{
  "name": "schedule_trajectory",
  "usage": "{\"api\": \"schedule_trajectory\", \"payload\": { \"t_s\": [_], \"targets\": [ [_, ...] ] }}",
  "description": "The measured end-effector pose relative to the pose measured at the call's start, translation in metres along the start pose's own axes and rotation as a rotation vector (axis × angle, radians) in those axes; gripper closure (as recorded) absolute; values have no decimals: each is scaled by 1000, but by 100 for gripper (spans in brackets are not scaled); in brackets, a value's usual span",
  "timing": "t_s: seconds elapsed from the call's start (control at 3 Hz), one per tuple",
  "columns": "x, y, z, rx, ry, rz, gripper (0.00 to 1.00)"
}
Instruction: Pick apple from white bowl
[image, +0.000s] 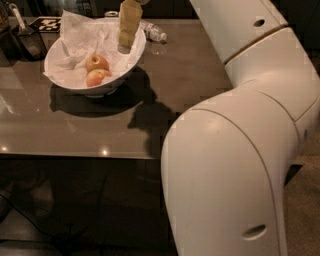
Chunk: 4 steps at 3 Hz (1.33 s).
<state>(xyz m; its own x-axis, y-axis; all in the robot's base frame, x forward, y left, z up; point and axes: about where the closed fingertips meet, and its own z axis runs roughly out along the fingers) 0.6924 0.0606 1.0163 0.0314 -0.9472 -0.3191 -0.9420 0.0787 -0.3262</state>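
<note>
Two apples (97, 63) in one white bowl (123, 75), one gripper (126, 43) over its rim (grip unclear)

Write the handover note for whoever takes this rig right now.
Gripper: hangs over the right side of the bowl, above the apples, touching neither.
Things: two apples lie on the paper in the bowl, at the table's far left.
Done: gripper is above the bowl.
Left: lower to one apple, grasp it, lift it out.
</note>
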Motion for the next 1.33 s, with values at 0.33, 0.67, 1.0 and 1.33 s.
{"api": "schedule_trajectory", "payload": {
  "t_s": [0.33, 0.67, 1.0, 1.33],
  "targets": [
    [-11, -12, 31, -12, -23, 24, 0],
    [-11, -12, 31, -13, -23, 24, 0],
    [-20, -1, 73, -105, -44, 54, 0],
    [-27, 12, 111, -196, -62, 85, 0]
  ]
}}
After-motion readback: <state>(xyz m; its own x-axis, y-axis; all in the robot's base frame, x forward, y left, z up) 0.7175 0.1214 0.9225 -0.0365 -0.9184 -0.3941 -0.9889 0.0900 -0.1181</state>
